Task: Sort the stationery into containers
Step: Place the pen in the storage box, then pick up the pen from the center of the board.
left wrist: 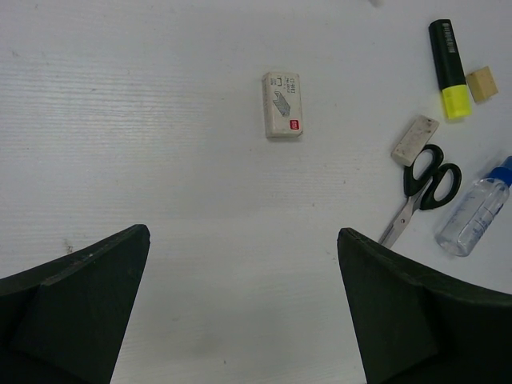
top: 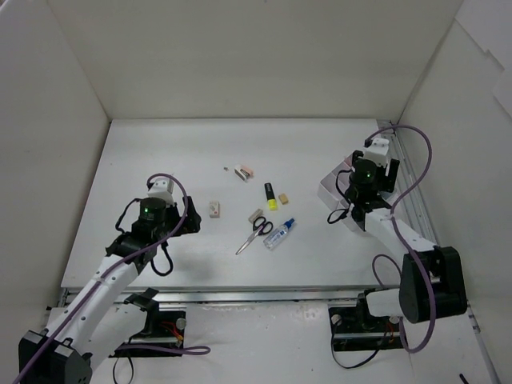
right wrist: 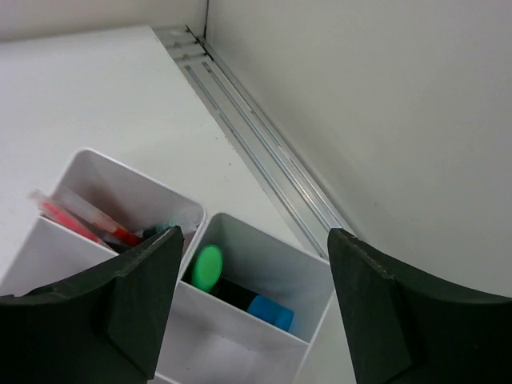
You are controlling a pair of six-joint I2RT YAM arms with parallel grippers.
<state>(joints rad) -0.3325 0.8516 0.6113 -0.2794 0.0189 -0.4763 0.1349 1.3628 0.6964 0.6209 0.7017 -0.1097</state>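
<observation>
On the table lie a beige eraser (top: 214,210), a second eraser (top: 255,215), black-handled scissors (top: 254,234), a clear blue-capped glue bottle (top: 279,233), a yellow highlighter (top: 270,196) and a small eraser (top: 283,197). My left gripper (top: 189,221) is open and empty, left of them. Its wrist view shows the eraser (left wrist: 282,105), scissors (left wrist: 428,188), glue bottle (left wrist: 475,212) and highlighter (left wrist: 449,70) ahead. My right gripper (right wrist: 256,234) is open and empty above the white organizer tray (right wrist: 292,268). The tray holds green (right wrist: 206,267) and blue (right wrist: 270,312) highlighters and pens (right wrist: 84,216).
More small erasers (top: 244,171) lie farther back on the table. The tray (top: 328,190) stands at the right, close to a metal rail (right wrist: 264,152) and the right wall. White walls enclose the table on three sides.
</observation>
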